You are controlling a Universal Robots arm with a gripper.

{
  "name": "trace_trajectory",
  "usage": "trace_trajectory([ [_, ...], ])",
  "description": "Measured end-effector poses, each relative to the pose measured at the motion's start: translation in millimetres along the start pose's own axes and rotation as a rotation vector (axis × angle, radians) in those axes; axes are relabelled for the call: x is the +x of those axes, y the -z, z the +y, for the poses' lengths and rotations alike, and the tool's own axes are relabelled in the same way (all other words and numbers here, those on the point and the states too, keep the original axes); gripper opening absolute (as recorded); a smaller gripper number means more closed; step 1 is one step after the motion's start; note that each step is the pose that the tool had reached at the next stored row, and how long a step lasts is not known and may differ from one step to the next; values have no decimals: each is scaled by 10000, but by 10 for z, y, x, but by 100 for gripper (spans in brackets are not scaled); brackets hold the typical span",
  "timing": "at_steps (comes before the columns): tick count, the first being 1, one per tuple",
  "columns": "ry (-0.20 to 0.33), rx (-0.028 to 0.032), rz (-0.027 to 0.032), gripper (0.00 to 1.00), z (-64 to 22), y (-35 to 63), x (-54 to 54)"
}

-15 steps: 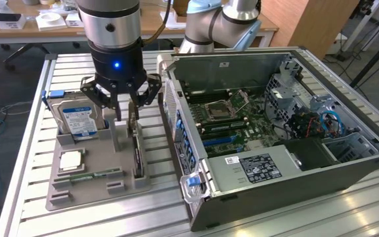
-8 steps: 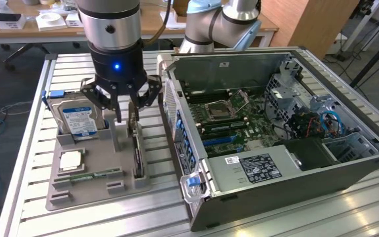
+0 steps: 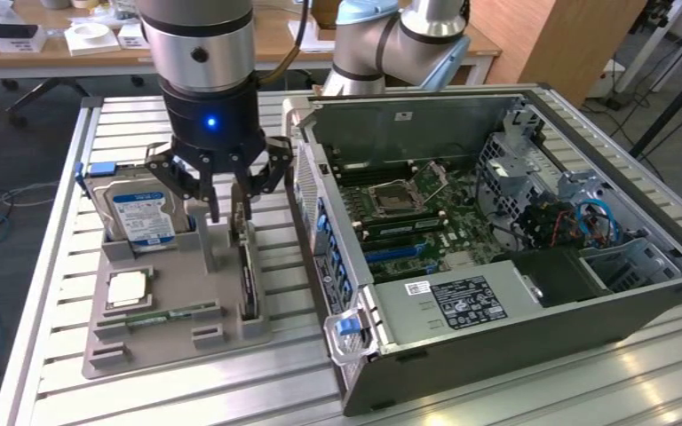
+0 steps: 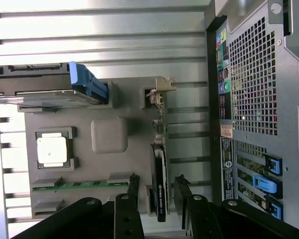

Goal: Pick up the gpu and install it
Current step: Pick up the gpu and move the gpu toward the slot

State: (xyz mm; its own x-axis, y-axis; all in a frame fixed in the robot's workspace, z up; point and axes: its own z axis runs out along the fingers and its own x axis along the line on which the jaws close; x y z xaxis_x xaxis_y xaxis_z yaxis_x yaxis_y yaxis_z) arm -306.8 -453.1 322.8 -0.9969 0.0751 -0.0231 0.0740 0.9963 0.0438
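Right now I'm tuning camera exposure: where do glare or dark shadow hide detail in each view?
Exterior view: white glare streaks the table slats near the computer case; wrist view: the slats wash out white, the processor chip glares, the claw looks near black.

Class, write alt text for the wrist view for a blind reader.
The open gripper straddles the gpu, standing on edge in a gray tray. The tray also holds a hard drive, processor and RAM stick, beside a computer case.
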Motion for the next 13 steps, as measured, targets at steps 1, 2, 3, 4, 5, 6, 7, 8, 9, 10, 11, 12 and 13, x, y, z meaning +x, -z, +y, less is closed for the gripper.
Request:
trace_trajectory([
  [1,0,0,0,41,-1,0,-7],
  [2,-2,0,-1,41,-3,-1,-14],
  [3,-1,0,0,41,-4,-1,-20],
  [4,-1,1,0,41,-6,0,-24],
  [5,-2,1,0,41,-7,-1,-29],
  [6,-1,2,1,41,-10,-3,-31],
  [7,-3,-2,-1,41,-11,-12,-31],
  [8,-4,-1,-1,41,-13,-27,-30],
  [9,-2,0,1,41,-15,-44,-31],
  [10,-2,1,1,41,-18,-62,-31],
  [11,-2,0,2,41,-21,-80,-31],
  [12,-2,1,6,41,-24,-97,-31],
  [13,-2,1,8,41,-27,-116,-30],
])
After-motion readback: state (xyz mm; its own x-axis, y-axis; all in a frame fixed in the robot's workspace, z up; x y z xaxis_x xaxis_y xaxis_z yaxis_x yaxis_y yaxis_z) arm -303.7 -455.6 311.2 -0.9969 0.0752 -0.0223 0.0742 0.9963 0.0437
